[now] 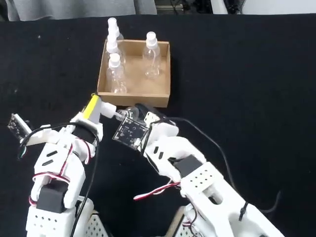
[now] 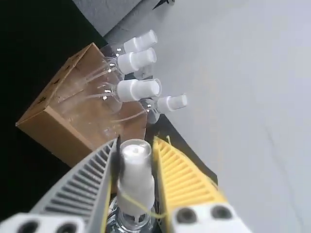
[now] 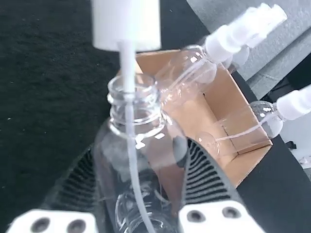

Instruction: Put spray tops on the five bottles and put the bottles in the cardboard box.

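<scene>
Four topped bottles (image 1: 151, 57) stood in the cardboard box (image 1: 143, 86); left jaws clenched the fifth spray top (image 2: 135, 170), right jaws gripped the open bottle (image 3: 141, 145).

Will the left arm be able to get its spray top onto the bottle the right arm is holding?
Probably yes. The left end effector holds the spray top just above the open neck of the bottle, with its tube inside, and nothing sits between them.
</scene>
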